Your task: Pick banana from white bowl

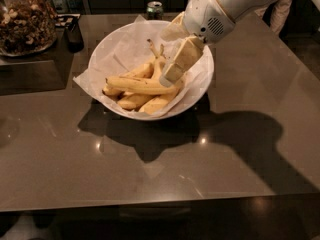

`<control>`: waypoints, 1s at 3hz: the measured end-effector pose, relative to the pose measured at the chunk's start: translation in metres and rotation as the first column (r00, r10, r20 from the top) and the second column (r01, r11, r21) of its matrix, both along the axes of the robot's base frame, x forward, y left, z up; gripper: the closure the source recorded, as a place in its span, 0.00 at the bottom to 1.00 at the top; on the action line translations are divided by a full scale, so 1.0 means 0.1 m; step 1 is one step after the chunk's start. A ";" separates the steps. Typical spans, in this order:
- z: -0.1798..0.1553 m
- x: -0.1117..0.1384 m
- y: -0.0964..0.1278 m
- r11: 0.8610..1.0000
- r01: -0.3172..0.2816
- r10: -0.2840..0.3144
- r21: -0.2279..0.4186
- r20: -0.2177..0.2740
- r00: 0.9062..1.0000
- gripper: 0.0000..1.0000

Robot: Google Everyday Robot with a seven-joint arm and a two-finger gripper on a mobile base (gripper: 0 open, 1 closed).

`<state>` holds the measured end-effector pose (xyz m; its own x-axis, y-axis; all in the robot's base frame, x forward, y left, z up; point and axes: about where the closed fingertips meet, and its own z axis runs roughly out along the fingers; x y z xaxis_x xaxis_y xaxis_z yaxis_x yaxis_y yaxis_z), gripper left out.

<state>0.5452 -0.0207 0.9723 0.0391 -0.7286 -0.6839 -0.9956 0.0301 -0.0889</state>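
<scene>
Banana point(142, 85) is the thing to get, the longest yellow one. It lies on its side across the top of the shorter bananas point(131, 102) in the white bowl point(111, 34). Crinkly white paper point(127, 46) lines the bowl. The bowl sits on the dark desk point(150, 174). A glass jar of nuts point(24, 21) stands well apart at the far left.

The robot's white arm point(220, 6) reaches in from the top right. Its jaws hang over the right side of the bowl and point down and to the left. One finger point(181, 60) shows well. Its tip is at the right end of the long banana, touching it or just above it; it is hard to tell which. The other finger sits further back and up, so the jaws look spread, with nothing pinched between them.

So the step looks like the reach, just before the grab. The banana is not held and not lifted.

Next, the jaws likely need to go down a bit, so one finger is on each side of the long banana. Then they should close gently, because a banana is soft. After that comes a lift straight up, clear of the rim. The shorter bananas lie right under it and touch it, so one may roll or come along.
</scene>
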 end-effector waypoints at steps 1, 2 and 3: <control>-0.04 0.00 0.04 1.000 -0.009 0.009 0.009 -0.007 1.000 0.23; -0.16 0.03 0.18 0.998 -0.038 0.040 0.053 -0.030 0.999 0.23; -0.28 0.09 0.32 0.995 -0.064 0.069 0.074 -0.055 0.996 0.23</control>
<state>0.5544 0.0112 0.9444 0.0452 -0.6746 -0.7368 -0.9990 -0.0322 -0.0318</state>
